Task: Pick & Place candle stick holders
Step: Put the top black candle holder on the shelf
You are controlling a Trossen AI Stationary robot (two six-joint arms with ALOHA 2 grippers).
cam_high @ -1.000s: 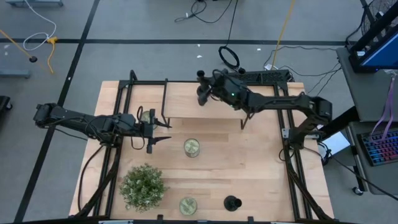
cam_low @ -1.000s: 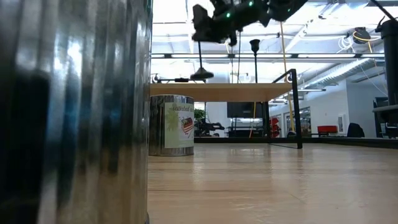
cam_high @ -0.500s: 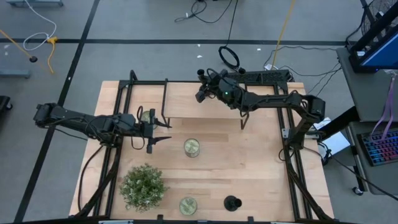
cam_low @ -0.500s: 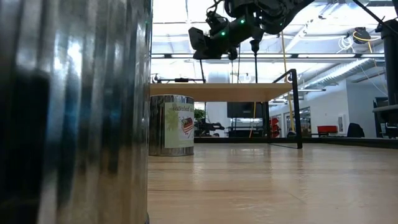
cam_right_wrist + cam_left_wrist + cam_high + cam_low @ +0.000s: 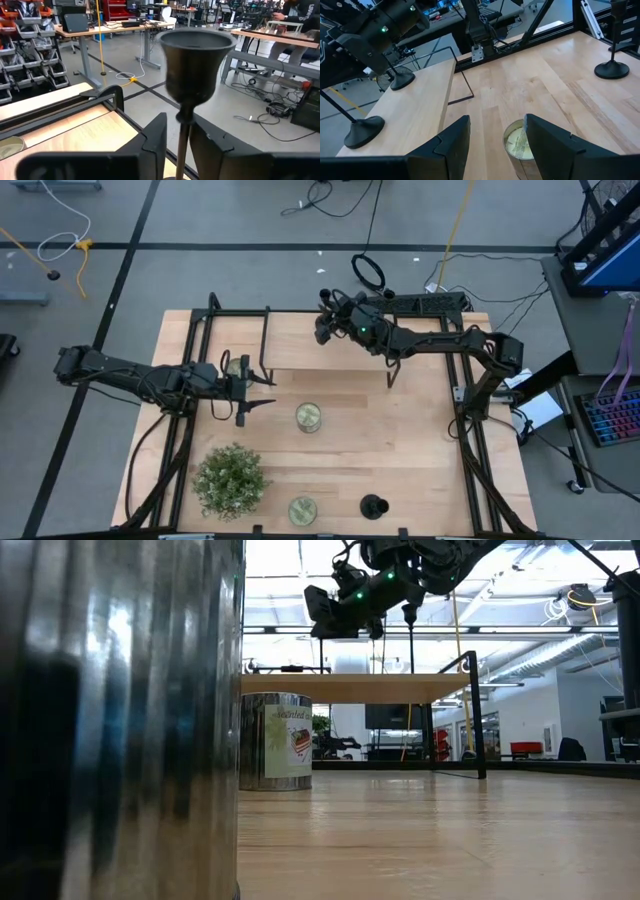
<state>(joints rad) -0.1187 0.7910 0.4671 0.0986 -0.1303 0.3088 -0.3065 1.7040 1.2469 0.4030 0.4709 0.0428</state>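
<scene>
The right gripper (image 5: 176, 142) is opening its two dark fingers around the thin stem of a matte-black candle stick holder (image 5: 192, 65), long axis upright, cup above the fingers, over the raised wooden shelf (image 5: 300, 340) at the table's far side. The left gripper (image 5: 250, 395) is waiting open near the table's middle. A second matte-black holder (image 5: 372, 506) is standing at the near edge, nearer the right arm.

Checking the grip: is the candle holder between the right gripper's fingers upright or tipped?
Upright: the candle holder has its cup on top, stem vertical between the right gripper.
</scene>
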